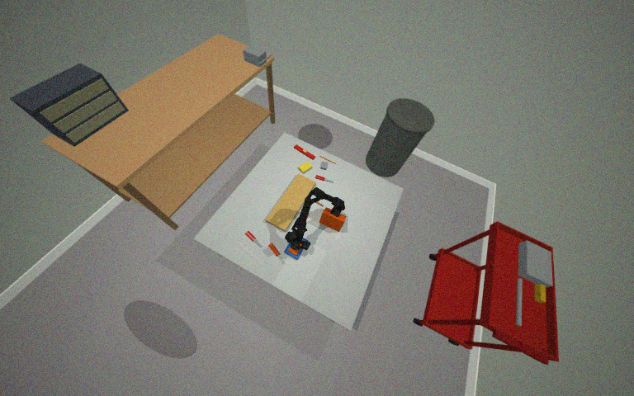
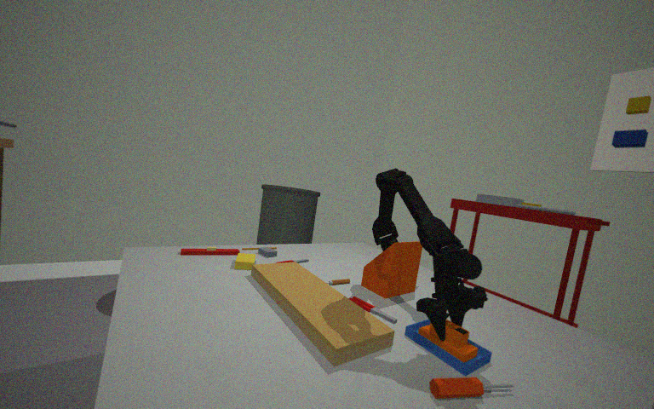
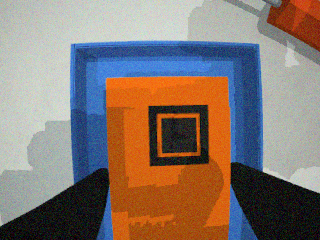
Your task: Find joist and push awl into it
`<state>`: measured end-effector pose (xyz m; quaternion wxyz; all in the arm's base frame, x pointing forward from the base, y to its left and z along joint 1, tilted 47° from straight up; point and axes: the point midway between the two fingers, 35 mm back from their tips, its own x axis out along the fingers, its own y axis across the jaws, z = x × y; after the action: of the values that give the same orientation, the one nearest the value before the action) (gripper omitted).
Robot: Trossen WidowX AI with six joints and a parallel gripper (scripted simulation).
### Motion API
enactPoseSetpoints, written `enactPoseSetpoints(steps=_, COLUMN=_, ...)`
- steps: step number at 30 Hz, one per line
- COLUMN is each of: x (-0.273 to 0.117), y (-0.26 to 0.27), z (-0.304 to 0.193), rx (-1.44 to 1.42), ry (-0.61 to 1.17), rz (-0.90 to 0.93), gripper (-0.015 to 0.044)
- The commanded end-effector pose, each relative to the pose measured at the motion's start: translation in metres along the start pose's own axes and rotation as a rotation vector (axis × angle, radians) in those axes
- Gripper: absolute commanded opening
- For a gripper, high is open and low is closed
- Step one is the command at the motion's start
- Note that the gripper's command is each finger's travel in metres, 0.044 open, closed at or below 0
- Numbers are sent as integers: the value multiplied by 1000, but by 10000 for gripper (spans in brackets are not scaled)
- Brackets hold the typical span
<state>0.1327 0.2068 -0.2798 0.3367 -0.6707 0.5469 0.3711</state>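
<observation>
The orange stud finder (image 1: 293, 251) (image 2: 465, 351) (image 3: 170, 92), with a black square on top, lies in the blue tray (image 1: 295, 256) (image 2: 444, 357) (image 3: 160, 50). My gripper (image 1: 295, 246) (image 2: 450, 331) (image 3: 170, 173) is open, its fingers low on either side of the stud finder. The tan floor panel (image 1: 291, 200) (image 2: 299, 294) lies beside the tray, partly in the arm's shadow; no hole is visible in it. A small brown-handled tool (image 1: 319, 203) (image 2: 341, 281), possibly the awl, lies between the panel and the arm's base. The joist is hidden.
An orange-handled tool (image 1: 274, 249) (image 2: 456, 387) (image 3: 300, 20) with thin prongs lies near the tray. A red-handled tool (image 2: 361, 304) lies between panel and tray. An orange block (image 1: 333, 220) (image 2: 395, 269) stands by the arm's base. A yellow block (image 1: 305, 167) (image 2: 244, 261) lies beyond the panel.
</observation>
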Motion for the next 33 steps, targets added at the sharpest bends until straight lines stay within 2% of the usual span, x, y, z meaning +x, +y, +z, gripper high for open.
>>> enactPoseSetpoints(steps=1, x=-23, y=-2, z=10, rx=2, ry=-10, rz=-3, gripper=420)
enactPoseSetpoints(steps=2, x=-34, y=-3, z=14, rx=2, ry=-11, rz=-2, gripper=440)
enactPoseSetpoints(steps=6, x=-88, y=0, z=27, rx=1, ry=-12, rz=-1, gripper=440)
enactPoseSetpoints(steps=8, x=-91, y=1, z=27, rx=1, ry=-12, rz=-1, gripper=440)
enactPoseSetpoints(steps=9, x=-74, y=-1, z=21, rx=4, ry=-3, rz=-3, gripper=440)
enactPoseSetpoints(steps=11, x=-84, y=-16, z=5, rx=77, ry=-4, rz=-7, gripper=440)
enactPoseSetpoints(steps=17, x=-118, y=-70, z=-82, rx=415, ry=11, rz=-30, gripper=440)
enactPoseSetpoints(steps=22, x=-134, y=-90, z=-165, rx=699, ry=41, rz=-53, gripper=440)
enactPoseSetpoints(steps=27, x=-139, y=-86, z=-248, rx=982, ry=90, rz=-81, gripper=440)
enactPoseSetpoints(steps=33, x=-137, y=-51, z=-335, rx=1319, ry=174, rz=-126, gripper=440)
